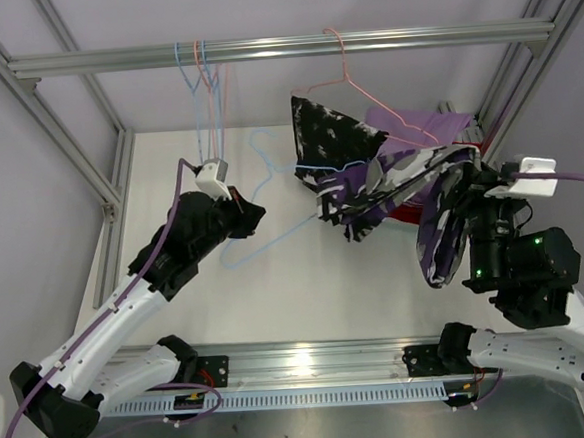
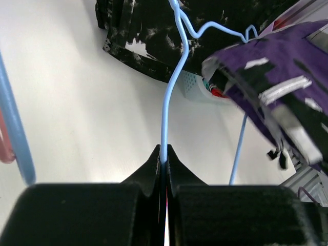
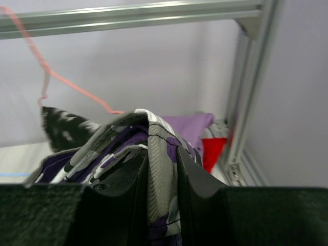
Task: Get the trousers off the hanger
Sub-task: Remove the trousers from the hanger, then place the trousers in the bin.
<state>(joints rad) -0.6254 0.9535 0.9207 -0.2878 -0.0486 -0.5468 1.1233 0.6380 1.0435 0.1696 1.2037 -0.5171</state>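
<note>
My left gripper (image 1: pixel 248 215) (image 2: pixel 164 150) is shut on the thin wire of a light blue hanger (image 1: pixel 263 184) (image 2: pixel 172 97), held low over the white table. The purple-white-black print trousers (image 1: pixel 375 185) (image 2: pixel 279 64) (image 3: pixel 163 174) stretch from that hanger's far end across to my right gripper (image 1: pixel 457 174) (image 3: pixel 163 154), which is shut on a fold of them. A loose leg hangs beside the right wrist (image 1: pixel 436 244). Behind, black trousers with white blotches (image 1: pixel 328 129) (image 2: pixel 146 38) (image 3: pixel 61 125) hang on a pink hanger (image 1: pixel 347 70) (image 3: pixel 77 84).
Lilac trousers (image 1: pixel 428 124) (image 3: pixel 192 125) and red trousers (image 1: pixel 408 214) (image 3: pixel 214 148) lie in the back right corner by the frame post (image 3: pixel 246 102). Bare blue and pink hangers (image 1: pixel 204 80) (image 2: pixel 14 130) hang from the top rail (image 1: pixel 280 47). A white mesh basket (image 2: pixel 192 83) shows under the cloth.
</note>
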